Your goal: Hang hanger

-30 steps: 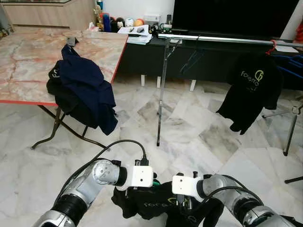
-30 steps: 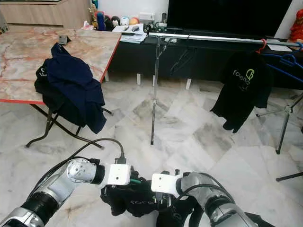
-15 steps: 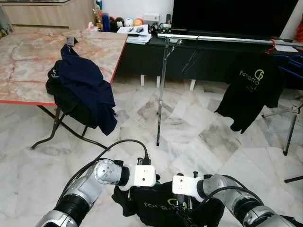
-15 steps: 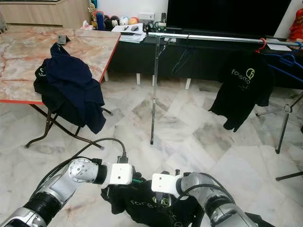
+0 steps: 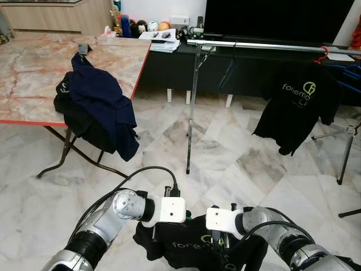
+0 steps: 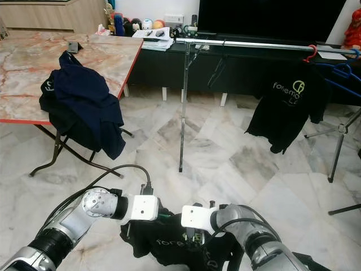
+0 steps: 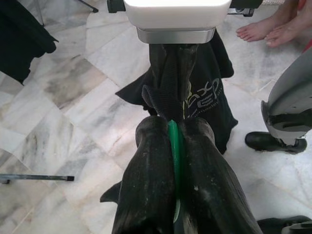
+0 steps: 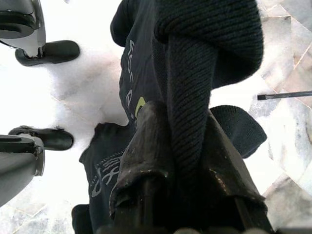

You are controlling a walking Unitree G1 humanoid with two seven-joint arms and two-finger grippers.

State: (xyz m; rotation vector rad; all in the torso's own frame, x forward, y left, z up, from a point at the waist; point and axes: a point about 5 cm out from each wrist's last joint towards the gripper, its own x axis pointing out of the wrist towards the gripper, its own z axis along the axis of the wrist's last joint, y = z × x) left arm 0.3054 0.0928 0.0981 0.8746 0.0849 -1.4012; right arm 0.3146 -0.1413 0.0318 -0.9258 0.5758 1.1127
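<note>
Low in front of me, both grippers hold a black T-shirt point(image 5: 186, 249) with light lettering, hanging above the marble floor. In the left wrist view my left gripper point(image 7: 174, 127) is shut on a green hanger point(image 7: 174, 148) that runs into the shirt's neck. The right gripper point(image 8: 187, 122) is shut on the shirt's ribbed collar point(image 8: 195, 73). The two white wrist housings point(image 5: 171, 209) nearly face each other. Across the room stands a metal clothes rail point(image 5: 254, 45), where another black T-shirt point(image 5: 299, 104) hangs from a red hanger point(image 5: 323, 53).
A marble-topped table point(image 5: 34, 73) at the left has dark blue clothes point(image 5: 98, 107) draped over its edge. The rail's post point(image 5: 192, 113) stands mid-floor, and an empty dark hanger point(image 5: 228, 65) hangs on the rail. Blue hangers point(image 5: 345, 76) and a stand leg point(image 5: 345, 155) are at the right. A person's bare feet point(image 7: 273, 31) are nearby.
The black T-shirt on the rail and the empty hanger beside it have swung slightly. Both grippers keep their hold on the shirt with hardly any movement.
</note>
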